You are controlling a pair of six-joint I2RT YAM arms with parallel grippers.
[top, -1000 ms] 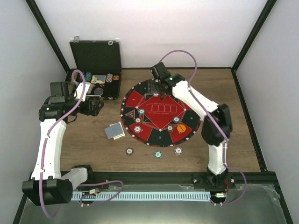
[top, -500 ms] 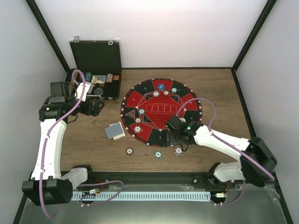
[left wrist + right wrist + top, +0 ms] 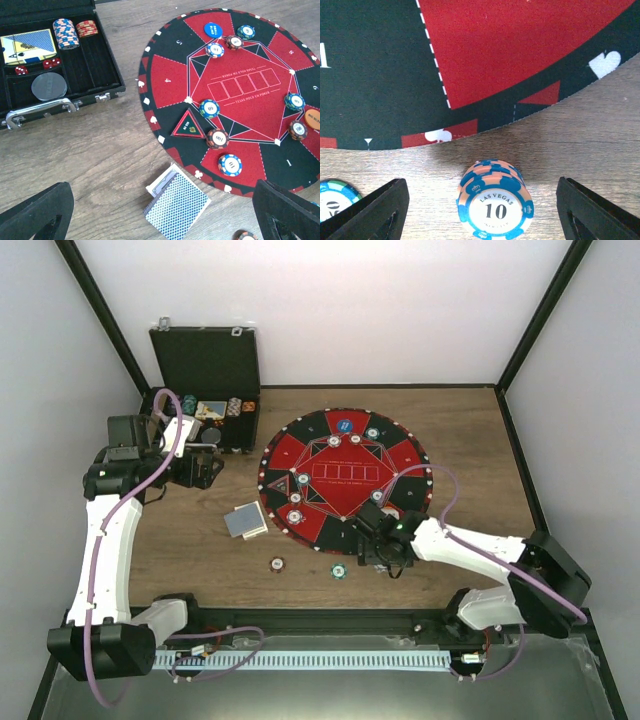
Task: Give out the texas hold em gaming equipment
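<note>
You had the right gripper point(image 3: 384, 559) open, jaws straddling the "10" chip stack point(image 3: 494, 202), which sat on the wood point(image 3: 592, 145) just off the mat's point(image 3: 530, 45) near edge. Pick step, I'd say. Next needed: descend, close on it, carry to a seat. Your left gripper point(image 3: 207, 468) hung open by the case point(image 3: 205, 365).

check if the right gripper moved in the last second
Yes. The right gripper swung from the round mat's far edge to just off its near edge, over a chip.
</note>
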